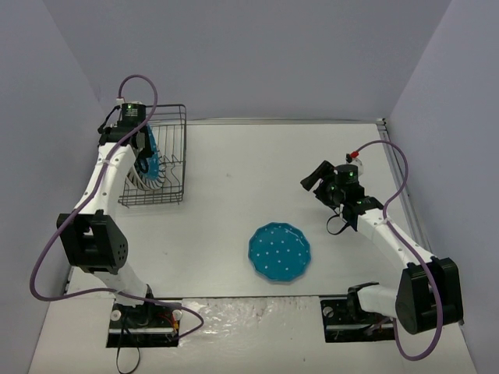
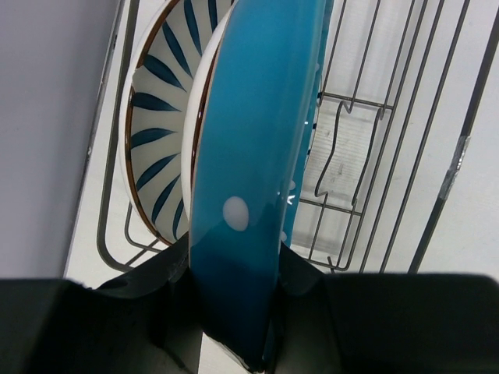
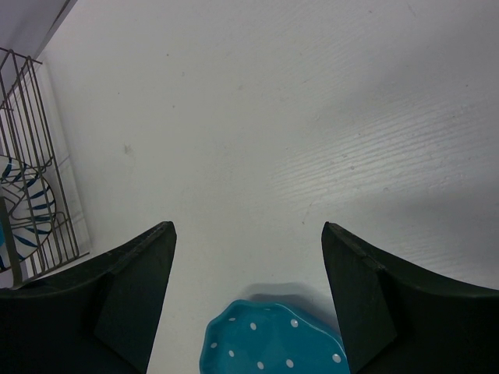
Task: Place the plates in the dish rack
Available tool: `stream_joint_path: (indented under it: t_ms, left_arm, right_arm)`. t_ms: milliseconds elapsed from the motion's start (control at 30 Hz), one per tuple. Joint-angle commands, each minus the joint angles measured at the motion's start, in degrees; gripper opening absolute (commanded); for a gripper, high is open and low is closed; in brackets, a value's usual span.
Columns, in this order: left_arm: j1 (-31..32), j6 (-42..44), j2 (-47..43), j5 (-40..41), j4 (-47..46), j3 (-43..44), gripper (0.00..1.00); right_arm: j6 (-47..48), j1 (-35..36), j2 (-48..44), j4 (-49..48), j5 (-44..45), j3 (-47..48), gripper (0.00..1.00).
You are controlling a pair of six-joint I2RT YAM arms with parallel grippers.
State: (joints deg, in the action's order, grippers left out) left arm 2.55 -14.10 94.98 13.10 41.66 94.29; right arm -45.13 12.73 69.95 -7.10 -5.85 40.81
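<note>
The left arm (image 1: 105,175) is stretched far from its base, elbow bent low, wrist brought over the rack's (image 1: 185,148) near-left side. The left gripper (image 2: 234,273) is clamped on the rim of a teal plate (image 2: 249,156), which is held upright on edge inside the rack, just beside two striped plates (image 2: 156,117) stood against the rack's left wall. Whether the teal plate is seated between prongs cannot be told. The right arm (image 1: 390,238) is folded, its forearm angled toward the rack. The right gripper (image 3: 248,227) is held with jaws apart and nothing between them, above the table (image 1: 234,171), well right of the rack. A second teal plate (image 1: 279,251) lies flat, nearer than the rack, to its right.
</note>
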Motion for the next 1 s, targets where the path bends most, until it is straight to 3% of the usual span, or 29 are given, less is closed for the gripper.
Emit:
stream_joint_path:
  t_ms: [0,967]
  left_arm:
    - [-0.52,1.52,-2.50,1.25,-7.39,4.67,0.00]
    - [-0.57,-0.61,2.43,-3.87,-6.86,3.97,0.00]
  right_arm:
    - [-0.30,-0.17,-0.43,-3.70,-0.31,0.16,0.72]
    - [-0.52,-0.25,0.05,-4.36,-0.83,0.15,0.72]
